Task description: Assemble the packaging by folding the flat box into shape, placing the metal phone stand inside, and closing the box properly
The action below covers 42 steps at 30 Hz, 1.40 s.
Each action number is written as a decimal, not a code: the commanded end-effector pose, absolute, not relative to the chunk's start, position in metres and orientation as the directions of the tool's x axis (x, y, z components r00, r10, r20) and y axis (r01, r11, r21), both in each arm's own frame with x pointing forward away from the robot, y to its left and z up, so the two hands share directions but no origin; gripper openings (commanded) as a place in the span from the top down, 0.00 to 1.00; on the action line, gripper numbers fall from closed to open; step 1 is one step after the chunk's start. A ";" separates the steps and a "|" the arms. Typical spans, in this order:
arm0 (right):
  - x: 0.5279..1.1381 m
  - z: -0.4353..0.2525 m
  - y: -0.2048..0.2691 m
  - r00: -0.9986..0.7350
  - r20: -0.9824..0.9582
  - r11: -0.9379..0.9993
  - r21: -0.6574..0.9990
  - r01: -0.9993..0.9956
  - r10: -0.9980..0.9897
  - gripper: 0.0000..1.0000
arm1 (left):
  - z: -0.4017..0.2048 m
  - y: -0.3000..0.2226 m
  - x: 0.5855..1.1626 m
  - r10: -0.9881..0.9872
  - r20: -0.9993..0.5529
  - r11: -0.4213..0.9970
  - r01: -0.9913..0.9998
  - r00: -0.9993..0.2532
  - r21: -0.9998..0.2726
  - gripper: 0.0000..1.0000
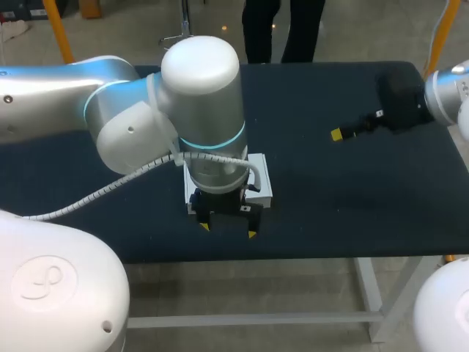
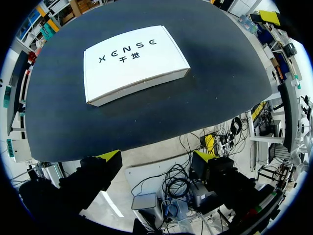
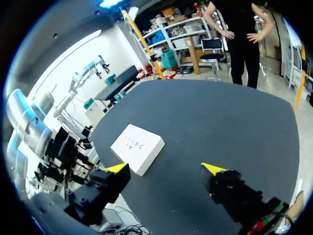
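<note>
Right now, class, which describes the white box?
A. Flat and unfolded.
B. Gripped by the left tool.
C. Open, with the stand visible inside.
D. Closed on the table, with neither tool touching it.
D: the white box lies shut on the table, and the left tool and right tool are both open and clear of it.

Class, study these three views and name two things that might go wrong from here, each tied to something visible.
1. The white box lies loose near the front edge of the table; a one-sided push from the open left end effector might slide it off.
2. No phone stand shows in any view and the box looks closed, so it may be empty; the open right end effector holds nothing.
</note>
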State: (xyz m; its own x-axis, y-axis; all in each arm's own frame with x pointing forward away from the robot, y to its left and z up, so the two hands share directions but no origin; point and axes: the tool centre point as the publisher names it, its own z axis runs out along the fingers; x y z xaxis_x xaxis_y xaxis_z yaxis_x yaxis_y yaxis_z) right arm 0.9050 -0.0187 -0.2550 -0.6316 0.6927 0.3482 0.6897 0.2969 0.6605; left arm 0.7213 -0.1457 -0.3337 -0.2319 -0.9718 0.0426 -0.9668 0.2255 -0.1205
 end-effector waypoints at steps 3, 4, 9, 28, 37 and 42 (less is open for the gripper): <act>0.902 -0.257 -0.025 -0.706 0.319 0.199 0.814 0.546 0.633 0.00 | -0.361 -0.156 0.722 -0.983 0.022 0.176 -0.976 -0.181 -0.131 0.00; 0.902 -0.257 -0.025 -0.706 0.319 0.199 0.814 0.546 0.633 0.00 | -0.364 -0.157 0.722 -0.986 0.018 0.163 -0.977 -0.167 -0.135 0.00; 0.902 -0.257 -0.025 -0.706 0.319 0.199 0.814 0.546 0.633 0.00 | -0.379 -0.160 0.727 -0.995 0.010 0.099 -0.984 -0.101 -0.147 0.00; 0.916 -0.262 -0.049 -0.800 0.047 0.264 0.931 0.252 0.598 0.00 | -0.396 -0.162 0.761 -1.000 -0.010 0.003 -0.989 -0.002 -0.145 0.00; 0.920 -0.263 -0.058 -0.795 0.042 0.246 0.940 0.237 0.606 0.00 | -0.401 -0.159 0.786 -1.000 -0.002 -0.014 -0.990 0.015 -0.140 0.00; 0.920 -0.263 -0.058 -0.795 0.042 0.246 0.940 0.237 0.606 0.00 | -0.404 -0.158 0.798 -0.999 -0.018 -0.036 -0.989 0.039 -0.147 0.00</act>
